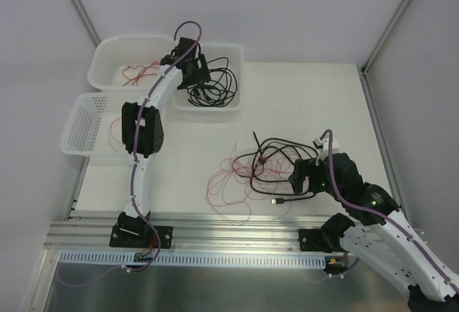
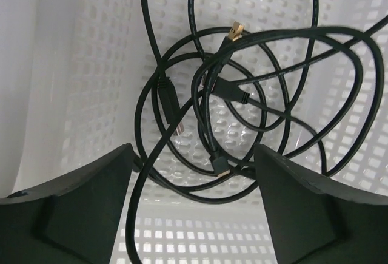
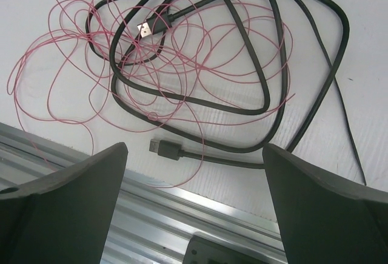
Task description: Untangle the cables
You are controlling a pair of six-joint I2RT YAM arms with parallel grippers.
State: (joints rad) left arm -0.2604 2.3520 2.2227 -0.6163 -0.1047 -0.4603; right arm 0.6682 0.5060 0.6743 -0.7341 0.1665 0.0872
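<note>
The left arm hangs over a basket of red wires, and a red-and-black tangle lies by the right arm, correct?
No: that basket holds black cables, as the left wrist view shows. The rest is right.

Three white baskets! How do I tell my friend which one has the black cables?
On the table, look at the far left corner, where three white baskets cluster. Yours is the rightmost basket, under the left gripper. Only it holds coiled black cables; the other two hold thin red wires.
</note>
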